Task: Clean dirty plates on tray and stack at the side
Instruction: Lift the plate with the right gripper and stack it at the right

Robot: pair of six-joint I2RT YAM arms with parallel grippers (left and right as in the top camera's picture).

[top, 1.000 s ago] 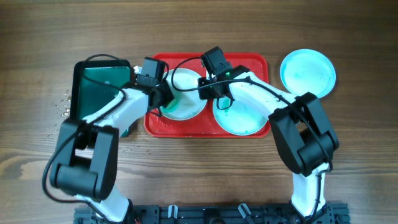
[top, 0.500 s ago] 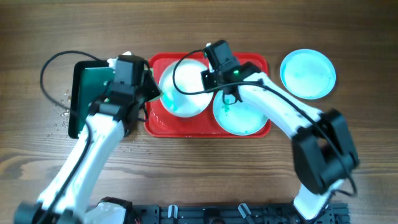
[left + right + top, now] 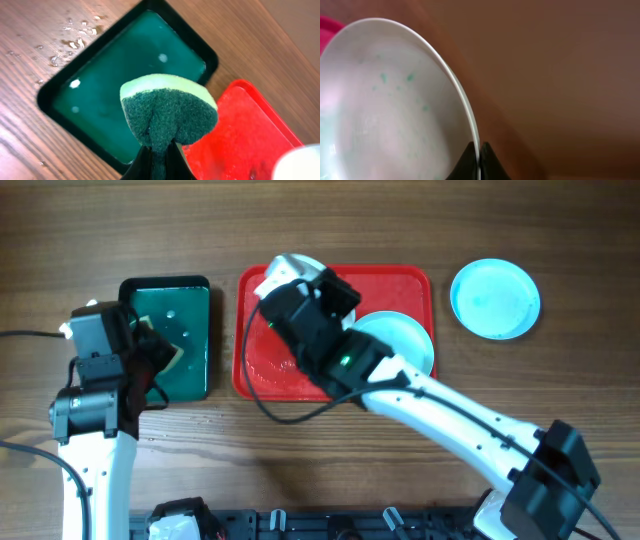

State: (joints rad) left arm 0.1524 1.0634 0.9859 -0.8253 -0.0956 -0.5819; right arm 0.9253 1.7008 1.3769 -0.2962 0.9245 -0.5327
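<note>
My right gripper [image 3: 480, 154] is shut on the rim of the white plate [image 3: 395, 110], which has small teal specks and is held tilted on edge. From overhead this plate [image 3: 287, 269] is lifted over the far left part of the red tray [image 3: 400, 280]. One light turquoise plate [image 3: 405, 340] lies in the tray's right half. The other turquoise plate [image 3: 495, 298] lies on the table to the right of the tray. My left gripper [image 3: 160, 155] is shut on a green and yellow sponge [image 3: 167, 112], over the dark green tray [image 3: 170, 305].
The dark green black-rimmed tray [image 3: 120, 85] holds liquid and sits left of the red tray [image 3: 240, 135]. Water drops lie on the wooden table [image 3: 65, 40] beside the middle of the green tray's left edge. My right arm [image 3: 450, 420] crosses diagonally over the red tray's front edge.
My left gripper has drawn back left from the red tray to the green tray, with the sponge. My right gripper has lifted the white plate off the tray and tilted it on edge.
</note>
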